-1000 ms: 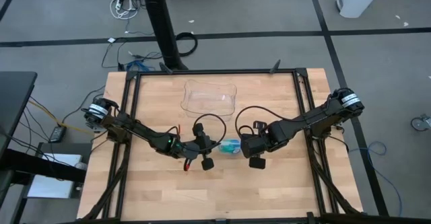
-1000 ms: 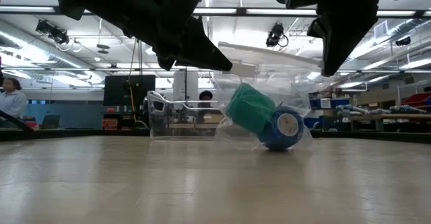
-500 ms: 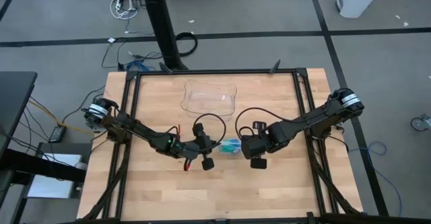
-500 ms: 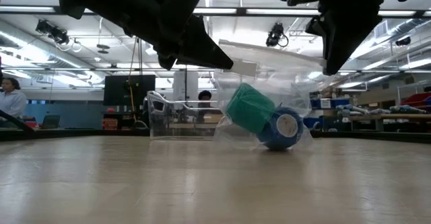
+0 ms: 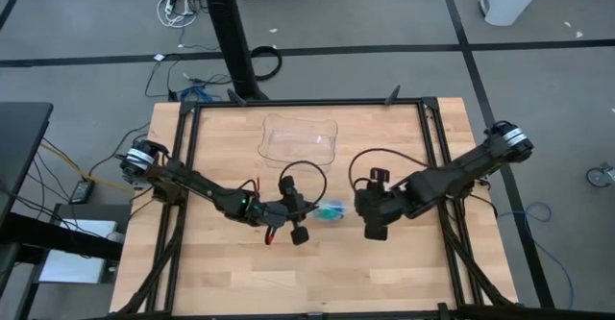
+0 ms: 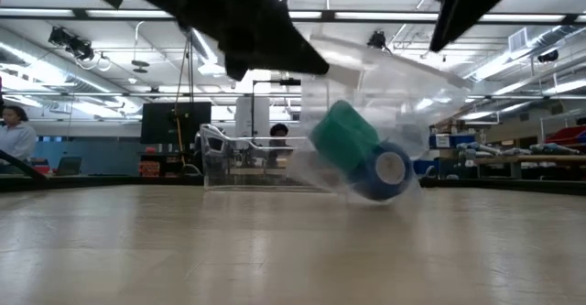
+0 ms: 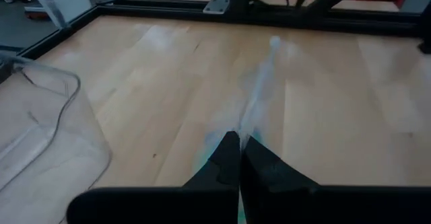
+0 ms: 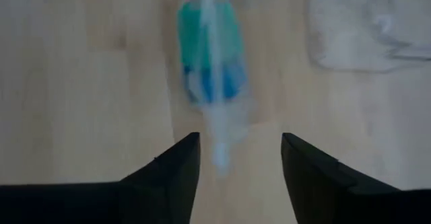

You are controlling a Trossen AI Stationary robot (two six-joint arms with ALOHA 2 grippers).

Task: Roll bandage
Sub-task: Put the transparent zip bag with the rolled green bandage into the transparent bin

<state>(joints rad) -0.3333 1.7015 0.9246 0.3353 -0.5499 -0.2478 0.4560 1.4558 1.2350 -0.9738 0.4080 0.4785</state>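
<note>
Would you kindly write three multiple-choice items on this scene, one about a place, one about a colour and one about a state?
1. Where is the bandage?
A. Inside a clear plastic bag
B. In the clear tray
C. Bare on the table

2. What colour is the roll lying against the bandage?
A. Red
B. Blue
C. White

3. How do the right gripper fingers stand?
A. Shut on the bag
B. Apart, holding nothing
C. Shut on the tray

Answers:
1 A: the low view shows clear film around the teal-green roll.
2 B: a blue roll with a pale centre touches it in the low view.
3 B: the right wrist view shows a wide gap between the fingers, with the bag beyond them.
</note>
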